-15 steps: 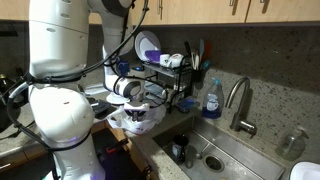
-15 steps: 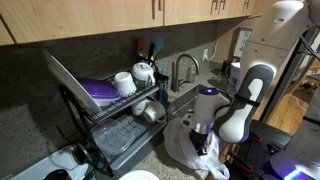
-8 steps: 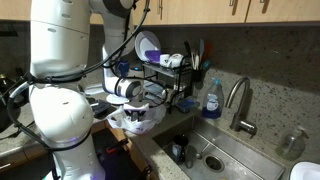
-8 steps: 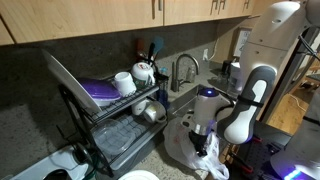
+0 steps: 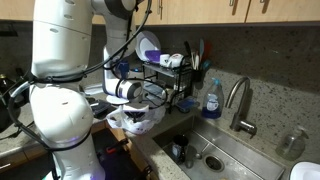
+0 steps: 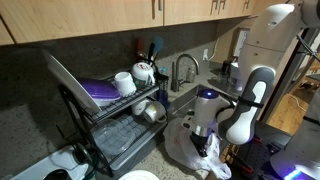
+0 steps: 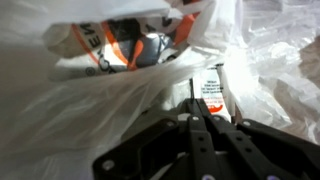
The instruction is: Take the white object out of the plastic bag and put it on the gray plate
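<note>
Kitchen scene: dark speckled stone counter (image 5: 265, 135), wood cabinets (image 5: 250, 8) along the top, and a steel sink (image 5: 215, 152) sunk into the counter. A wire dish rack (image 5: 165, 72) stands against the back wall with a white plate (image 5: 148, 47) propped in it. There's also a blue soap bottle (image 5: 211, 99) just at 9 o'clock of the faucet (image 5: 240, 103).

The plastic bag (image 5: 133, 121) is crumpled up on the counter right at the front edge. In that exterior view it's at about 9 o'clock from the sink basin and 7 o'clock from the rack.

The big white robot arm (image 5: 60, 90) reaches over it, and its wrist points straight down into the bag's open top in both exterior views.

The wrist view is the useful one. The gripper (image 7: 196, 104) comes in from 6 o'clock with its two dark fingers pressed flat together, no gap between them, and the tips sit right against a glossy fold of the film. Honestly can't tell whether a bit of plastic is caught between them or they're just touching it.

Up at 12 o'clock in that view, some orange, white and dark shapes show through the bag. There's also a small white patch with red print just at 1 o'clock of the fingertips. It's too blurry to say what any of it is.
</note>
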`<state>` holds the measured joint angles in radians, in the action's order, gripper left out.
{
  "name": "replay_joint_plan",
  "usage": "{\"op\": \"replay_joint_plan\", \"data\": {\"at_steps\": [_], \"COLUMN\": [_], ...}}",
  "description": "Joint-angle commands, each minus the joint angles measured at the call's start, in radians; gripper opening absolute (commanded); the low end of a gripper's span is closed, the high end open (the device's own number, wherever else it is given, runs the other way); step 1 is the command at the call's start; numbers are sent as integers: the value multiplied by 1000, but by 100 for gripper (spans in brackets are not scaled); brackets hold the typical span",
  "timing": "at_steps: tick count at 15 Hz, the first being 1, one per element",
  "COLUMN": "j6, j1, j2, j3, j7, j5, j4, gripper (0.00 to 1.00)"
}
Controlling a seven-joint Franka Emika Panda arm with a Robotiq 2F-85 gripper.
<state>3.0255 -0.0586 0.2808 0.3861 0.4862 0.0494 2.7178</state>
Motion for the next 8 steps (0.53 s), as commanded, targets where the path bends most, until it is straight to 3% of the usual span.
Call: {"op": "replay_joint_plan", "data": {"at_steps": [1,8], "j6": [17,37], "j1": [-6,-13], "j2": [8,-58], "j3": [-21,-29], "j7": [-55,-90], "j5": [51,80], "j4": [2,22], "gripper": [6,3]}}
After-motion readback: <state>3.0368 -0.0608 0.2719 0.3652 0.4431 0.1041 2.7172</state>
